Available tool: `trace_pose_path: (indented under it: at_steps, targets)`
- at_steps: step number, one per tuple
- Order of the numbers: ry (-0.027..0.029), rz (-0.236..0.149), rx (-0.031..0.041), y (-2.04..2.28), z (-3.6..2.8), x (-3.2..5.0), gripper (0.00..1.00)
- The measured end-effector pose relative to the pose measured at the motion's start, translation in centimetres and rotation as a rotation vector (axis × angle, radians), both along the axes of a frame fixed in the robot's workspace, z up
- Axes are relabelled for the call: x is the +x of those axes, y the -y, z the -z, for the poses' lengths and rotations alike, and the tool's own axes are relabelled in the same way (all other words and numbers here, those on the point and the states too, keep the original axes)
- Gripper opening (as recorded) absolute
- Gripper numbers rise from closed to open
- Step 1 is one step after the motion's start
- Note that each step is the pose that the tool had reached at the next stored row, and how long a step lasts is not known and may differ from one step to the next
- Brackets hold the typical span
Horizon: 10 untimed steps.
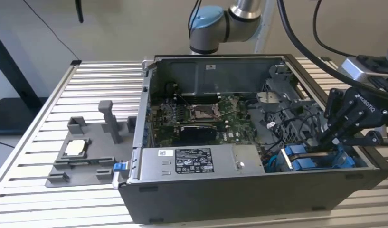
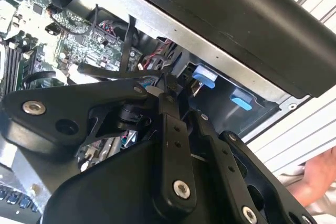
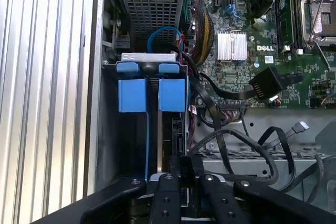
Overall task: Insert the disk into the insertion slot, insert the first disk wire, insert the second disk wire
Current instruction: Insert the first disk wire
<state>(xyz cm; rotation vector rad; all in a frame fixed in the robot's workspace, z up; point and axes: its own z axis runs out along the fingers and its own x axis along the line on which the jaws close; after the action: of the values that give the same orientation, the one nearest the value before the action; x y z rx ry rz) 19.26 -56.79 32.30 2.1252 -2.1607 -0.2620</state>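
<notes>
Gripper: black two-finger gripper, fingers drawn narrow, tips down at the slot.
Slot: dark grey plastic insertion slot with blue tabs, in the black computer case's near corner, the exterior view's right.
Writing: white printed sticker on the silver power supply.

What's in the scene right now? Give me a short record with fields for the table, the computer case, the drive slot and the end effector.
table: slatted table, carrying everything
computer case: side open, motherboard exposed
insertion slot: at the case's end on the exterior view's right, blue tabs showing
end effector: lowered into the case at the insertion slot
black cables: loose beside the slot
grey fixture: on the table, exterior view's left of the case
</notes>
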Motion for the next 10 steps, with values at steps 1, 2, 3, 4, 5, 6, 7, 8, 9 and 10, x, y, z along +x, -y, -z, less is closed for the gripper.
trace_pose_path:
  at_steps: [1, 2, 3, 4, 5, 6, 7, 8, 9, 10]
  targets:
    - [0.0000, 0.000, 0.0000, 0.00, 0.00, 0.00, 0.20]
    - [0.0000, 0.000, 0.0000, 0.00, 0.00, 0.00, 0.20]
    - [0.0000, 0.000, 0.0000, 0.00, 0.00, 0.00, 0.20]
    - [0.0000, 0.000, 0.0000, 0.00, 0.01, 0.00, 0.20]
    - [0.0000, 0.000, 0.0002, 0.01, 0.03, 0.00, 0.21]
    - [-0.0003, 0.000, 0.0020, 0.00, 0.10, -0.01, 0.21]
    - [-0.0002, 0.000, 0.0020, 0.00, 0.09, -0.01, 0.21]
    - [-0.0002, 0.000, 0.0022, -0.01, -0.06, -0.01, 0.27]
    - [-0.0001, 0.000, 0.0016, 0.01, -0.37, -0.01, 0.27]
    - [0.0000, 0.000, 0.0000, 0.01, -0.81, -0.01, 0.27]
